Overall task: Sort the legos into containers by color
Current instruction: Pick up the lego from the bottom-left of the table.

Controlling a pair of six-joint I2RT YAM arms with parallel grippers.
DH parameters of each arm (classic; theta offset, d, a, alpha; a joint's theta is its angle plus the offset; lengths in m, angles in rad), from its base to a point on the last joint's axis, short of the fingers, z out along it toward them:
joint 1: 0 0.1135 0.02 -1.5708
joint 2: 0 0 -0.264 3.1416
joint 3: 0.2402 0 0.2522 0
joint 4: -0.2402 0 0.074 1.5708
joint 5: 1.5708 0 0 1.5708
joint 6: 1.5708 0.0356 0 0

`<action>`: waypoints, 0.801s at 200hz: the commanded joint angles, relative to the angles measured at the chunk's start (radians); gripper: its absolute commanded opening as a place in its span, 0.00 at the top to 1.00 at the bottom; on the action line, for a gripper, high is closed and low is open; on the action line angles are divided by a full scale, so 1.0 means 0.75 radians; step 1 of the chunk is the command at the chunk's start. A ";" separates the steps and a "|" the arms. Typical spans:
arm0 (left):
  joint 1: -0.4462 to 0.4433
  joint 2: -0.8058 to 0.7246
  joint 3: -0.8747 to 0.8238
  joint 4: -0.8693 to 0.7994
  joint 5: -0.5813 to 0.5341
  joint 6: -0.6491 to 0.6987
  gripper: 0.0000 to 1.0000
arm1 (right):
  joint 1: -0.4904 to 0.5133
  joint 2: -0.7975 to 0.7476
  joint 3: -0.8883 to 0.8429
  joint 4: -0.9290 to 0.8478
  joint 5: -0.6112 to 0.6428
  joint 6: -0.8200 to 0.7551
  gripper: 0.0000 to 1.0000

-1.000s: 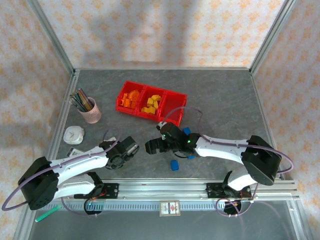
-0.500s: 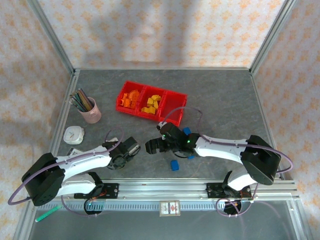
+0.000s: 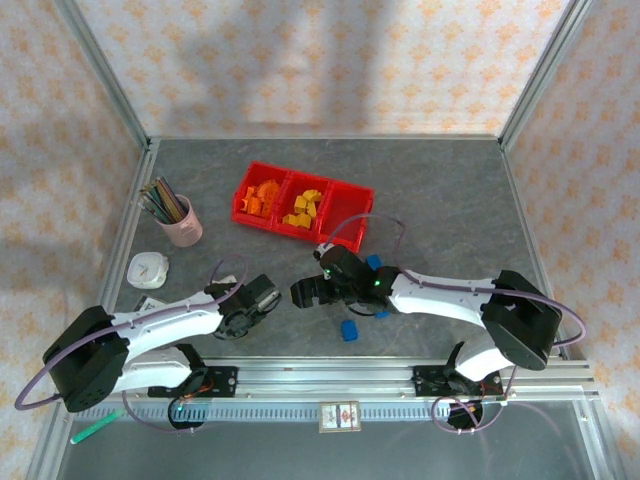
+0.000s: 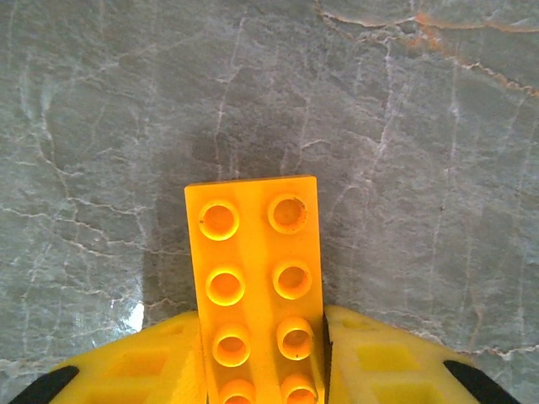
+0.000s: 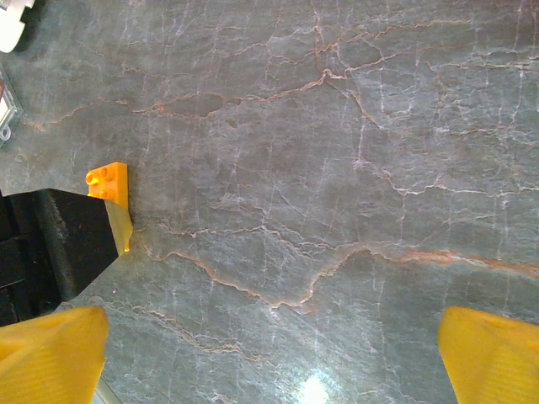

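Two claws logged, both low over the grey marbled table [image 3: 450, 200], near its front edge.

Left: my left claw [image 4: 263, 341] is closed on a yellow plate [image 4: 253, 278]. In the wrist view the plate, two studs wide, runs lengthwise between my yellow fingers [image 4: 152, 362], which sit against its long sides. Its far end sticks out past the fingertips over bare table. I cannot tell whether the plate rests on the table or is lifted off it. The right wrist camera catches the same plate's tip poking out beyond the black body of the left claw. From above, this claw sits left of centre, near the other one but apart from it.

Right: my right claw [image 3: 303, 293] stands wide open. Its fingers [image 5: 50, 358] are far apart, with bare table under the gap.

Bins: the red containers [image 3: 300, 232] form one three-bin tray further back on the table, just behind my right claw. The left-end bin holds orange bricks [image 3: 262, 195]. The middle bin holds yellow bricks [image 3: 303, 208].

Loose pieces: a front blue brick [image 3: 348, 330] lies just ahead of my right arm, and a rear blue brick [image 3: 372, 262] lies just behind it. A pink cup of pens [image 3: 183, 222] stands toward the left side of the table.
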 commanded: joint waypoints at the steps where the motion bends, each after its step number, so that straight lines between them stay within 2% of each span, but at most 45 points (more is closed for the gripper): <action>1: -0.003 -0.008 0.034 0.078 -0.009 0.036 0.67 | -0.003 -0.013 0.025 0.001 0.032 0.012 0.00; 49: -0.003 -0.010 0.233 -0.056 -0.096 0.122 0.68 | -0.112 -0.111 0.043 -0.054 -0.010 0.021 0.00; 74: 0.021 0.052 0.415 -0.095 -0.168 0.258 0.67 | -0.211 -0.179 0.056 -0.116 0.005 0.030 0.00; 110: 0.140 0.255 0.720 -0.067 -0.224 0.534 0.67 | -0.385 -0.257 0.057 -0.209 0.028 0.030 0.00; 160: 0.260 0.668 1.190 0.029 -0.182 0.877 0.66 | -0.547 -0.294 0.059 -0.249 0.010 0.027 0.00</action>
